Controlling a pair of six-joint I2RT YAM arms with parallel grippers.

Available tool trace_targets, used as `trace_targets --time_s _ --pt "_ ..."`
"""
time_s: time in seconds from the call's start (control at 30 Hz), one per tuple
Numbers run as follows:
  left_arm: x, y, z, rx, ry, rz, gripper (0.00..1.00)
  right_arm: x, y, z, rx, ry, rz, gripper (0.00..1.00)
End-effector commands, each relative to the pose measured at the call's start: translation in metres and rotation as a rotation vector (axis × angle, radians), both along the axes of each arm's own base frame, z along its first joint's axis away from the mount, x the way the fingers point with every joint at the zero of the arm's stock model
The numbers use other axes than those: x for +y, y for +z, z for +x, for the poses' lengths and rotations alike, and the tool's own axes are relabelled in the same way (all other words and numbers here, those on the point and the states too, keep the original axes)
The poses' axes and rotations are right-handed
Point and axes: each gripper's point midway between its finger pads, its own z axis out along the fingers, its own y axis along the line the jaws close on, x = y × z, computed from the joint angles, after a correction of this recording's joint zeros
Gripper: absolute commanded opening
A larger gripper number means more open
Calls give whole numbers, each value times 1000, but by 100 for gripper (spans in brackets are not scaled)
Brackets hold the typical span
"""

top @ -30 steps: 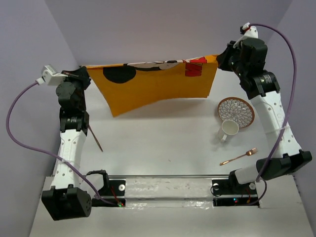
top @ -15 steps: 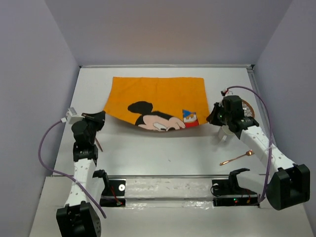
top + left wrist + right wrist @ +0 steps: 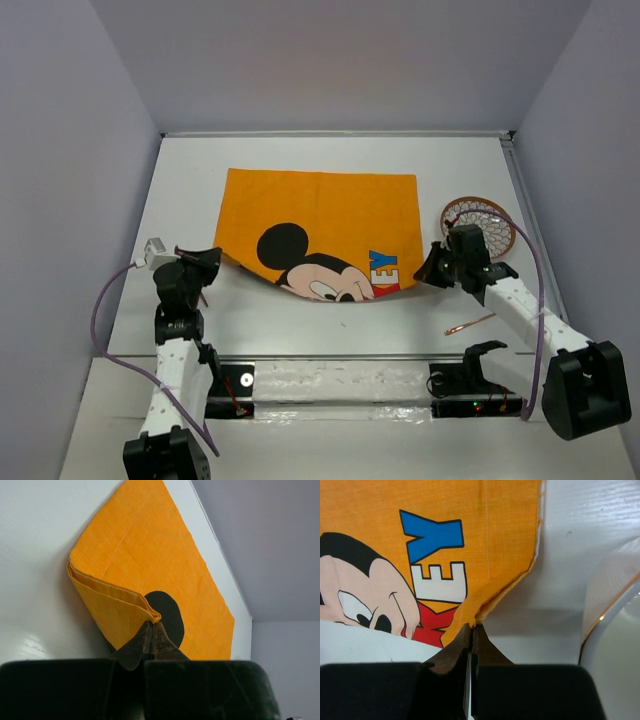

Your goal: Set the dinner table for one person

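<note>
Dinner table (image 3: 330,150) carries orange mat (image 3: 330,205) (near edge lifted); left hand (image 3: 215,259) and right hand (image 3: 428,270) pinch its corners.

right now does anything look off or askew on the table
The orange mat is not lying flat: its far part rests on the table, but its near edge sags between the two near corners, pinched by the left gripper and right gripper. The left corner is doubled over.
</note>
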Motion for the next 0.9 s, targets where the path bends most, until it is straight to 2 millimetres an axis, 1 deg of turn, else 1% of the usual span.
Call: trace_targets --time_s 0.0,0.03,0.2,0.33,0.5,0.67,0.7,0.77,0.8,0.87 --pt "-6 2 -3 -10 -36 25 0 -4 7 5 -44 -65 24 0" --pt "-7 1 -4 -3 -42 27 0 -8 10 8 -64 -84 9 0" --pt "-8 16 -2 -9 -59 96 0 -16 21 13 -98 -114 -27 0" --pt "-14 18 -5 2 -108 135 0 -29 22 15 -115 -158 -87 0" --pt "-23 19 -10 13 -153 115 0 -30 25 15 -124 -166 -86 0" --pt "-26 20 -13 21 -169 104 0 -31 27 13 -133 -170 -80 0" --pt "-29 22 -15 18 -183 99 0 -36 27 14 -137 -191 -99 0" --pt "-34 24 -16 8 -210 92 0 -37 31 15 -152 -200 -99 0" --pt "-36 26 -16 1 -220 89 2 -37 32 15 -155 -200 -101 0" --pt "-40 30 -17 -6 -243 83 25 -33 32 13 -151 -177 -87 0"
